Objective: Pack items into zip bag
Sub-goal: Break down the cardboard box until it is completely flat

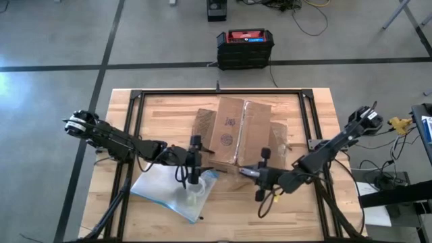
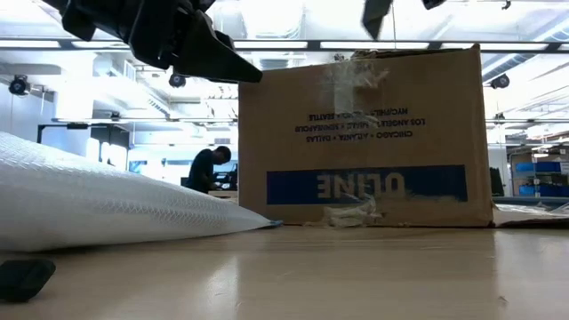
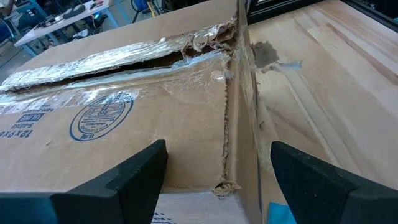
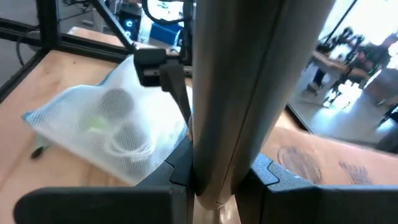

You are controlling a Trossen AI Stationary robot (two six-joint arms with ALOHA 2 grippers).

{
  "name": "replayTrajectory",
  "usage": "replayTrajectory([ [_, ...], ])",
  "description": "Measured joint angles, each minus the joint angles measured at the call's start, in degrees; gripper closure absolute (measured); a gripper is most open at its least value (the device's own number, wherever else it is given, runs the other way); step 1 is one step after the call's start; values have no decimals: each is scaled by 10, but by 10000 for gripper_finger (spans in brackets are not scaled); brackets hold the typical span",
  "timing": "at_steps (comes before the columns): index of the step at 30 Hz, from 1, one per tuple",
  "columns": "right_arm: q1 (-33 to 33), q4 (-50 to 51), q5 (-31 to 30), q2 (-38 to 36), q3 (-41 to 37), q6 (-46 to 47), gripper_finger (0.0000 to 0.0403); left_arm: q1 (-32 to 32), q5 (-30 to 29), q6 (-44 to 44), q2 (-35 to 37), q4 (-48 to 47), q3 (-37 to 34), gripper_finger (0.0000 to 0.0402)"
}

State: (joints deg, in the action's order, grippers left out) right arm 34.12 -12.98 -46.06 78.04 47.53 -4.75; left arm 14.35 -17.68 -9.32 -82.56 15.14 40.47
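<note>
Lower left of centre, left gripper (image 1: 195, 177) hangs over the zip bag (image 1: 162, 189), fingers apart; right gripper (image 1: 260, 181) fingers are nearly closed.

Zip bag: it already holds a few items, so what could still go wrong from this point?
1. The left gripper hangs by the zip bag with its jaws open, gripping nothing. The loose bag may slide or close if something is pushed in.
2. A small dark piece lies on the table outside the bag and could be missed.
3. The cardboard box sits close behind both the left and the right gripper, so a swing could strike it.
</note>
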Motion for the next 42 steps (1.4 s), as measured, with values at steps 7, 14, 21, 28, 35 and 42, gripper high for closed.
replayTrajectory([
  [7, -19, -32, -26, -4, 0, -57, 351, 3, 5, -5, 31, -19, -2, 129],
  [14, -115, 21, -14, -120, 1, -70, 351, -5, 38, -57, 127, 2, -2, 129],
  [21, -378, 80, 208, -178, 1, -51, 351, -160, 197, -55, 163, 54, -1, 129],
  [28, -607, 79, 439, -140, 1, -41, 351, -346, 376, 23, 57, 153, 24, 129],
  [35, -685, 39, 540, -95, 1, -42, 351, -355, 422, -19, -105, 112, 183, 129],
  [42, -698, 28, 549, -86, 1, -53, 351, -354, 457, -51, -208, -19, 298, 129],
])
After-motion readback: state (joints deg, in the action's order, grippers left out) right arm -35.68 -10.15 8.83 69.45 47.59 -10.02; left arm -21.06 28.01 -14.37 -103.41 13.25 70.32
